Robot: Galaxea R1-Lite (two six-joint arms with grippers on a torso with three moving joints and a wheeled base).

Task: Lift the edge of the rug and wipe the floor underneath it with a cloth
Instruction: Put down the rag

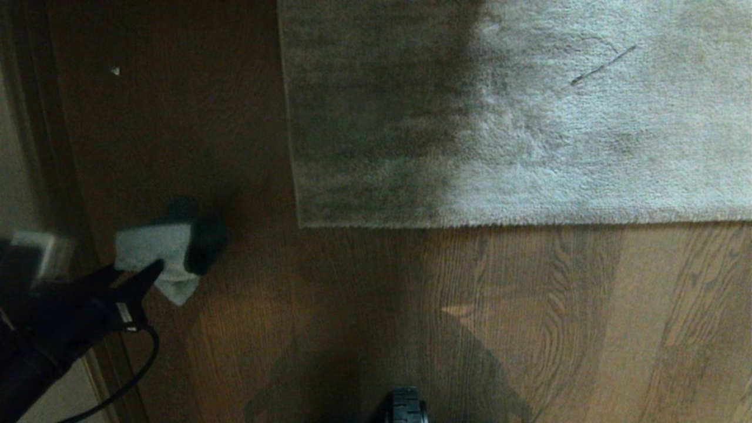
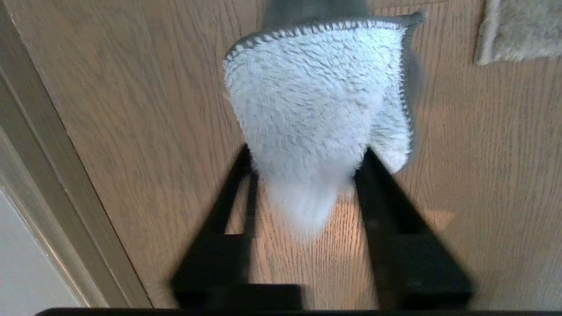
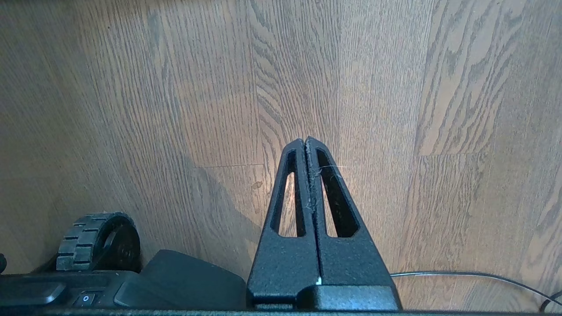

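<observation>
The grey-beige rug (image 1: 517, 117) covers the far part of the brown wood floor (image 1: 411, 305). Its near rug edge (image 1: 517, 223) lies flat, and its corner (image 2: 518, 30) shows in the left wrist view. The fluffy pale cloth (image 1: 154, 249) (image 2: 307, 96) is at the left, well apart from the rug. My left gripper (image 1: 141, 276) (image 2: 306, 150) is open, its fingertips on either side of the cloth's narrow blurred end. My right gripper (image 3: 305, 139) is shut on nothing, low over bare floor (image 3: 395, 87).
A baseboard and wall (image 1: 35, 147) (image 2: 52, 166) run along the left, close to the left arm. The base's wheel (image 1: 405, 405) (image 3: 96, 239) sits at the near edge. A cable (image 1: 135, 376) hangs from the left arm. A thin dark streak (image 1: 602, 66) marks the rug.
</observation>
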